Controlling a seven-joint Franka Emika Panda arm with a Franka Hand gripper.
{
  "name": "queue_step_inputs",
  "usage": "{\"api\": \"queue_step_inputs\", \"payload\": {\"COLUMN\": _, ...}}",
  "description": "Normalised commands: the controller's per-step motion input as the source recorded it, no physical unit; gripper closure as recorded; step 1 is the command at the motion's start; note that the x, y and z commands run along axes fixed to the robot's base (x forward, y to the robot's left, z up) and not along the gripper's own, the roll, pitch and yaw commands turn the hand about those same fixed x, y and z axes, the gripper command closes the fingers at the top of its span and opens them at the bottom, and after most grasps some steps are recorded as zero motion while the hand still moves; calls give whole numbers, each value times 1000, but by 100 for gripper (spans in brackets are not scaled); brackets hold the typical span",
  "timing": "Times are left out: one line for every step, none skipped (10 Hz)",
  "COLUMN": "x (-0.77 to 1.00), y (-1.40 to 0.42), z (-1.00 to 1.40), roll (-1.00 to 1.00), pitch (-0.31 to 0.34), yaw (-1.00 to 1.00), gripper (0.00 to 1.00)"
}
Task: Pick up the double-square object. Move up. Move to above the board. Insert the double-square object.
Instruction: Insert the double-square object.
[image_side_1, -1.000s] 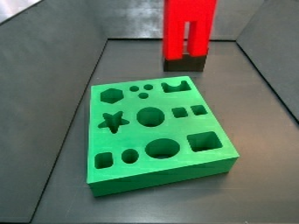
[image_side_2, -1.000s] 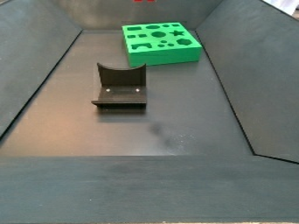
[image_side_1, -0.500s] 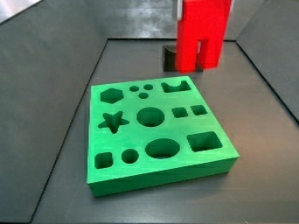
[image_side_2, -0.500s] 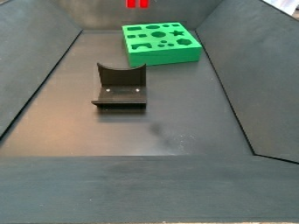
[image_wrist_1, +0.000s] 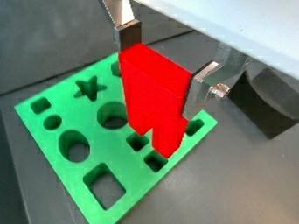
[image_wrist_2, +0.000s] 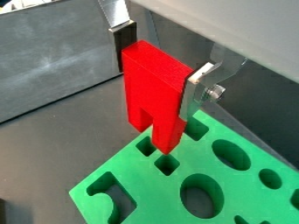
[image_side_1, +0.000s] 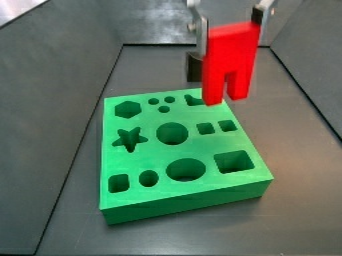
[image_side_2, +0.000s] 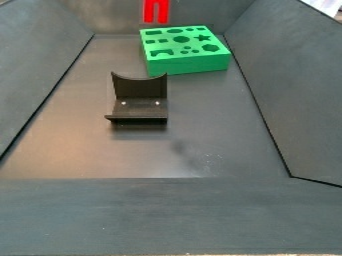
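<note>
Above the board's far right edge, the gripper hangs with its fingers clamped on the double-square object, prongs down, clear of the board. If the prongs meet the rim between the paired square holes off-centre or twisted, they could jam or tilt in the grip.

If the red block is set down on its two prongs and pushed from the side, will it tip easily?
Probably yes. The red block, held by the gripper above the green board, is tall with a narrow two-prong base, so it may topple. Its straight edges suggest stiff plastic. Its smooth faces may slip between the fingers.
</note>
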Motion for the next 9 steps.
{"api": "queue_step_inputs", "payload": {"x": 17, "y": -151, "z": -280, "roll": 116, "pitch": -161, "yaw": 0, "gripper": 100}}
{"api": "queue_step_inputs", "payload": {"x": 0, "y": -54, "z": -389, "roll": 164, "pitch": -140, "yaw": 0, "gripper": 100}}
{"api": "queue_step_inputs", "payload": {"x": 0, "y": -20, "z": -411, "roll": 176, "pitch": -120, "yaw": 0, "gripper": 100}}
{"api": "queue_step_inputs", "payload": {"x": 51, "y": -34, "z": -380, "roll": 179, "pitch": -84, "yaw": 0, "gripper": 100}}
{"api": "queue_step_inputs", "payload": {"x": 74, "y": -34, "z": -409, "roll": 199, "pitch": -41, "yaw": -29, "gripper": 100}}
{"api": "queue_step_inputs", "payload": {"x": 51, "y": -40, "z": -417, "roll": 196, "pitch": -44, "yaw": -34, "gripper": 100}}
{"api": "queue_step_inputs", "payload": {"x": 54, "y": -49, "z": -411, "roll": 169, "pitch": -60, "yaw": -29, "gripper": 100}}
{"api": "queue_step_inputs", "payload": {"x": 66, "y": -69, "z": -400, "roll": 146, "pitch": -69, "yaw": -23, "gripper": 100}}
{"api": "queue_step_inputs", "payload": {"x": 0, "y": -74, "z": -354, "roll": 127, "pitch": -86, "yaw": -31, "gripper": 100}}
